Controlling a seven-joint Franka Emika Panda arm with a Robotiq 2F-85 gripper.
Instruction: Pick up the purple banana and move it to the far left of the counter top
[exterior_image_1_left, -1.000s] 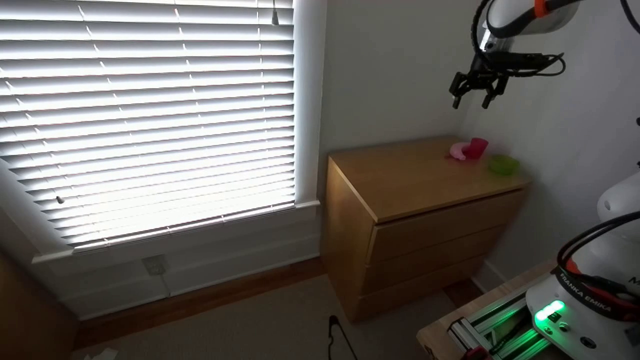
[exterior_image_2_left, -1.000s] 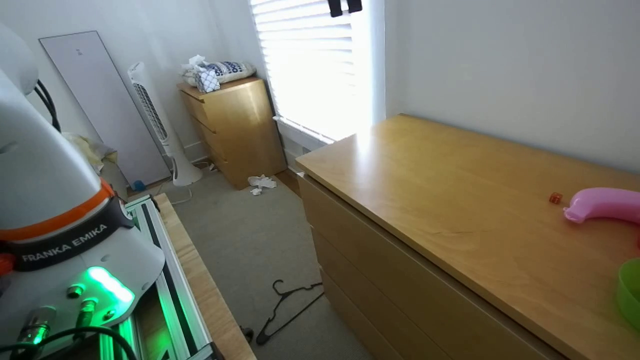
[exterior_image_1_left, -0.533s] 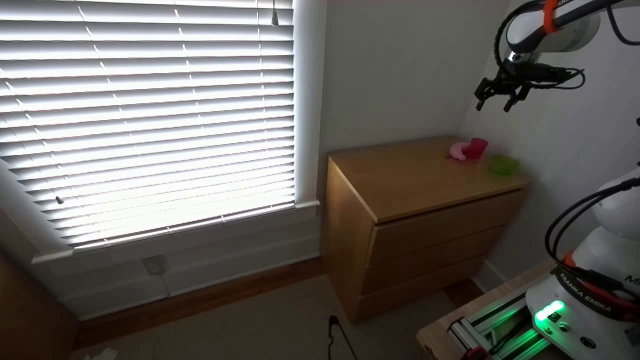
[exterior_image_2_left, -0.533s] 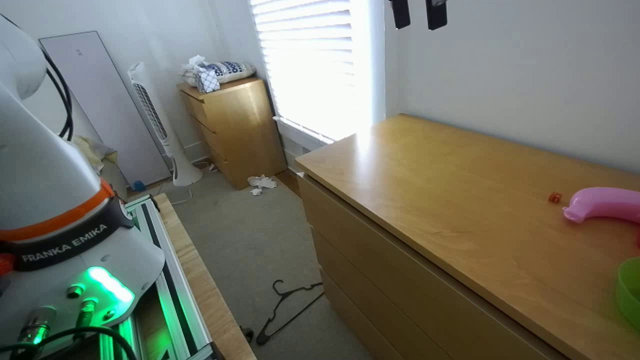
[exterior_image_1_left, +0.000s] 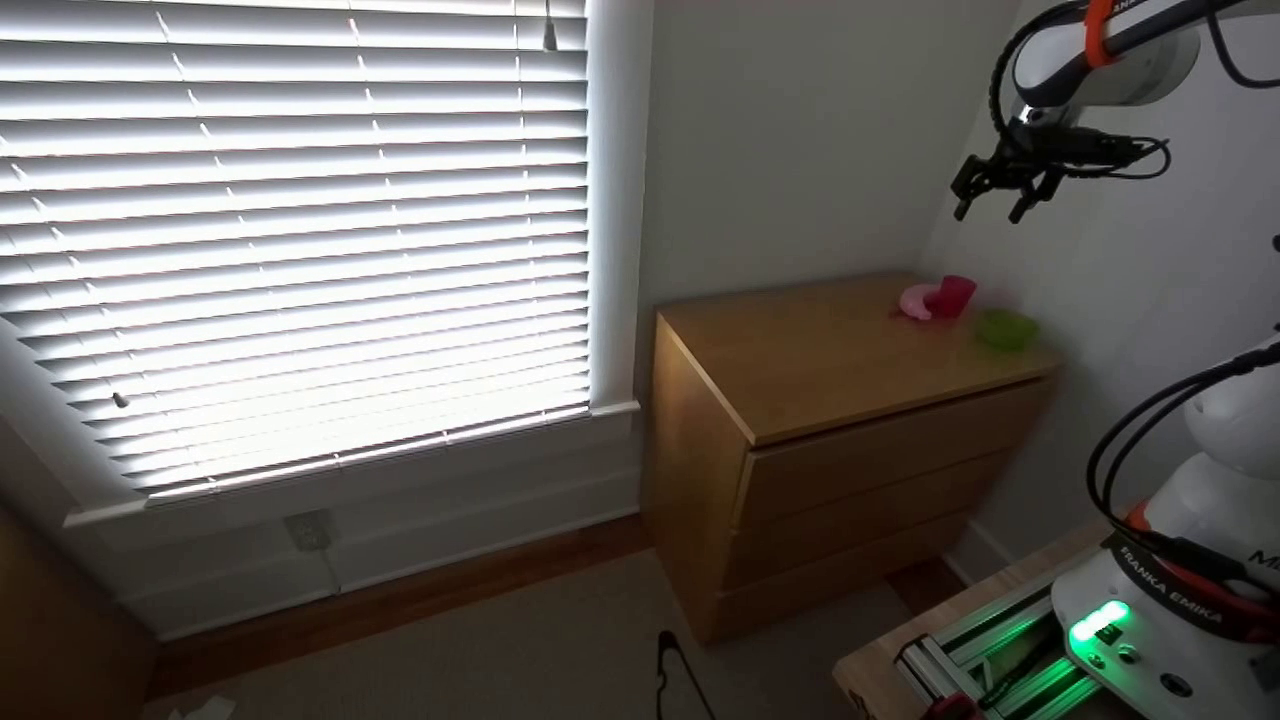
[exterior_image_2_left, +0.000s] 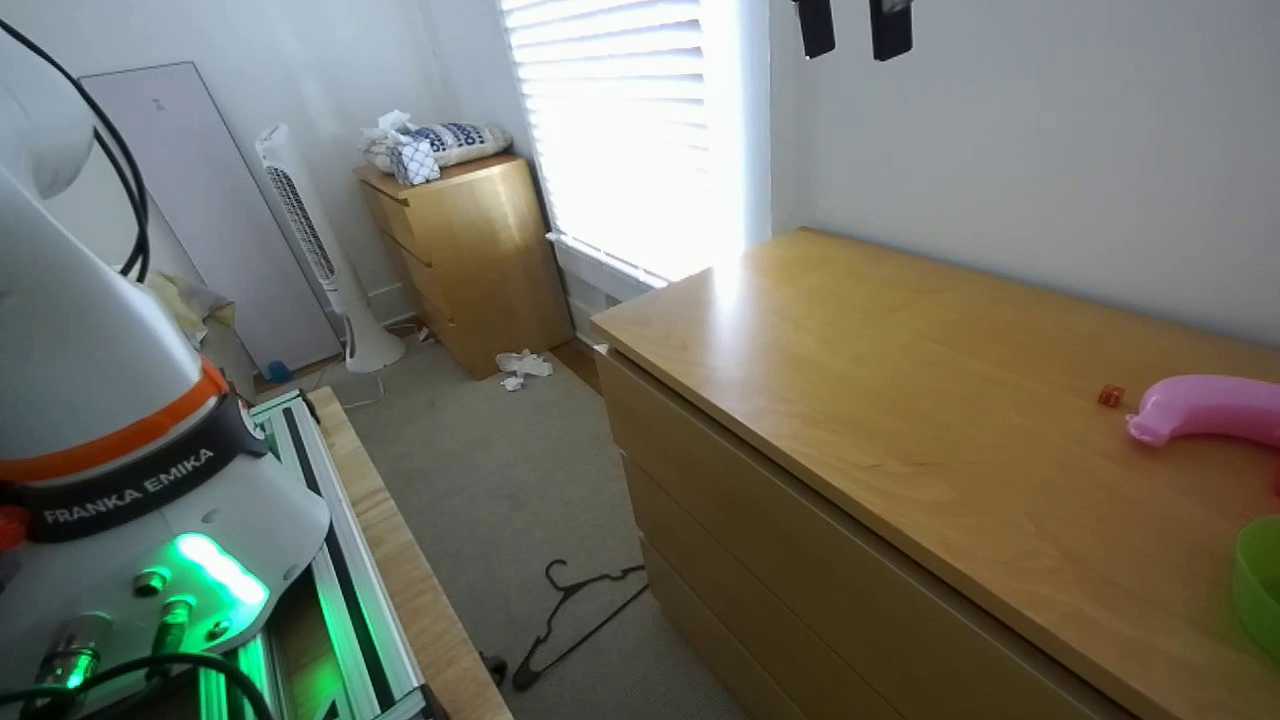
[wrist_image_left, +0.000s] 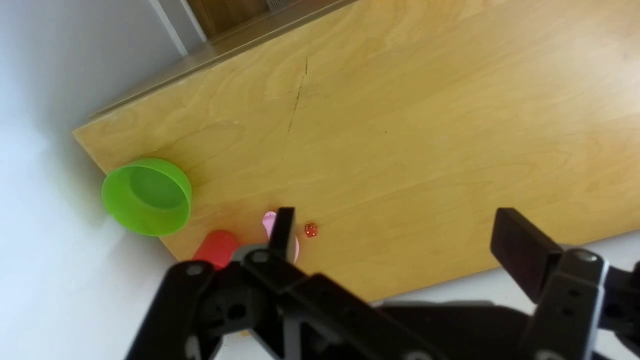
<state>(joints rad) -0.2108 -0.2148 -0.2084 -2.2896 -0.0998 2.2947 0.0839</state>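
The purple banana is a pinkish, curved piece lying on the counter top. In an exterior view its near end shows at the right edge of the picture, and the rest is cut off. In the wrist view the banana is mostly hidden behind one finger. The counter top is the light wooden cabinet top, also seen in an exterior view and the wrist view. My gripper is open and empty, high above the counter top. Its fingertips show in an exterior view and the wrist view.
A red cup stands right beside the banana. A green bowl sits near the cabinet's end by the wall. A small red die lies close to the banana. Walls border the cabinet. A blind-covered window is beyond its other end.
Over the last second my gripper moved right in both exterior views, and the arm drew back. In the last half second it barely moved. The banana and other objects stayed still.
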